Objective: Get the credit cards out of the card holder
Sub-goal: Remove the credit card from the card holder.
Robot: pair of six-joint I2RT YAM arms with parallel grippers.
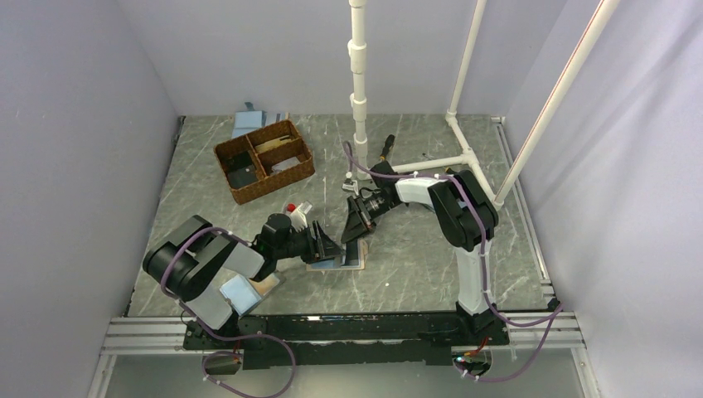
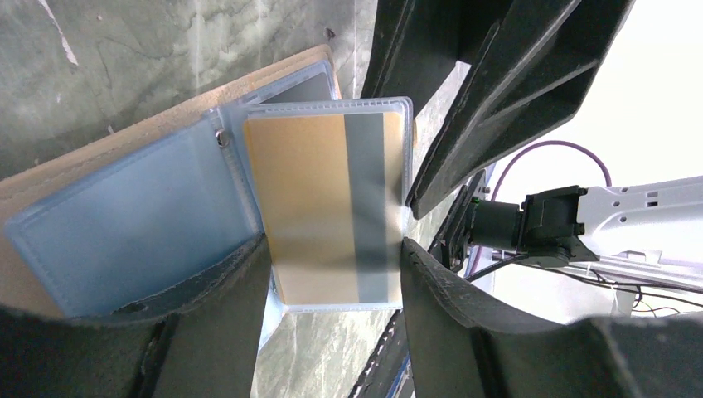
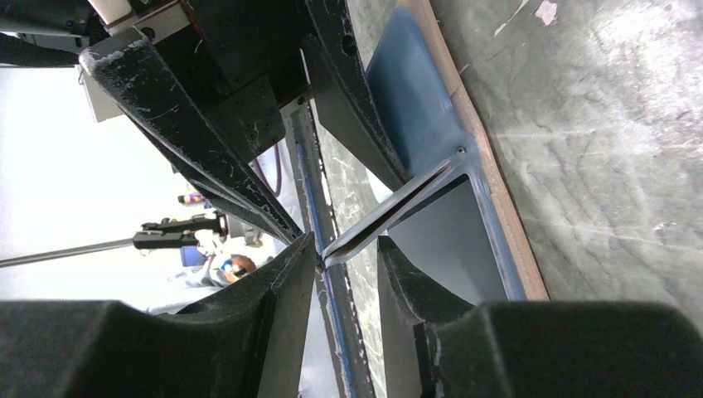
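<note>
One grey marbled tabletop (image 1: 414, 265), pale walls (image 1: 75, 124)

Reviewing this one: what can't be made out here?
Top view: card holder mostly covered by left gripper and right gripper.
Top view: basket contents too small.
Left wrist view: card blurred; whether the left gripper squeezes its sleeve is unclear.
Right wrist view: sleeve edge-on, hiding any card.

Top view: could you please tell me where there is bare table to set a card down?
Bare: front right, between card holder and the right arm's base; also left of the basket. Crowded: centre, where left gripper and right gripper meet over it.
</note>
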